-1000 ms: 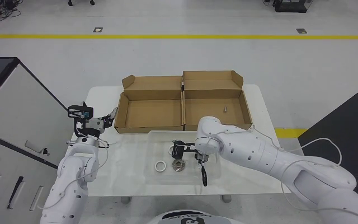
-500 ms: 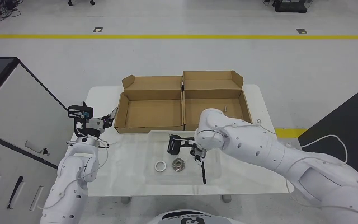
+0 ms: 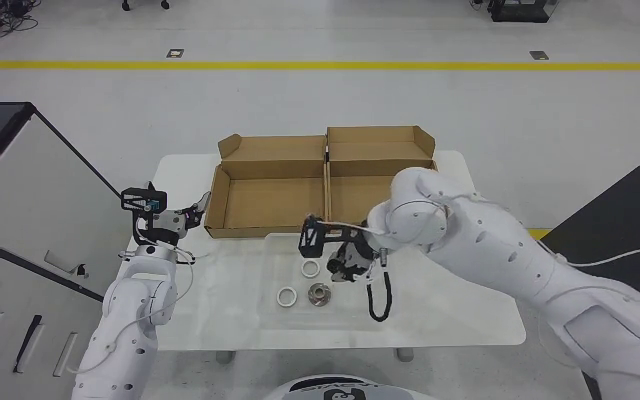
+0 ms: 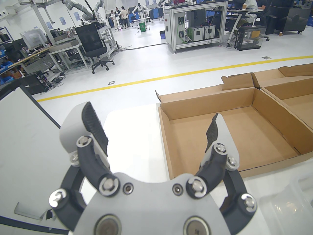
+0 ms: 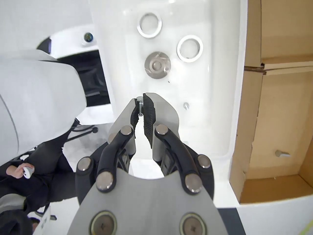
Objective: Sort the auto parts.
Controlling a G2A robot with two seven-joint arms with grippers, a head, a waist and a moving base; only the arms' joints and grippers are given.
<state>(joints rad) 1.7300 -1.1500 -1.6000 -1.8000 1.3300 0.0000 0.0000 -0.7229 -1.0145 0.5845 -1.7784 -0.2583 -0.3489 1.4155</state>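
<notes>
My right gripper [image 5: 140, 101] is shut on a small threaded bolt [image 5: 139, 107], held above the clear tray [image 5: 220, 123]. In the tray lie two white rings [image 5: 149, 25] [image 5: 190, 48], a metal disc [image 5: 157, 64] and a small nut [image 5: 186, 105]. From above, the right gripper [image 3: 338, 272] hangs over the tray [image 3: 280, 250], just right of the disc [image 3: 320, 294] and the rings [image 3: 311, 269] [image 3: 287, 297]. My left gripper [image 4: 151, 113] [image 3: 190, 213] stands open and holds nothing, at the table's left end beside the left box.
Two open cardboard boxes stand side by side behind the tray. The left box [image 3: 270, 200] [image 4: 220, 138] holds nothing; the right box [image 3: 385, 195] holds one bolt [image 3: 401, 190] [image 5: 282, 153]. A black cable [image 3: 378, 300] hangs from the right arm over the tray.
The right gripper has risen out of the tray with the bolt and drawn back to the right, uncovering the ring nearer the boxes. The left arm has not moved.
</notes>
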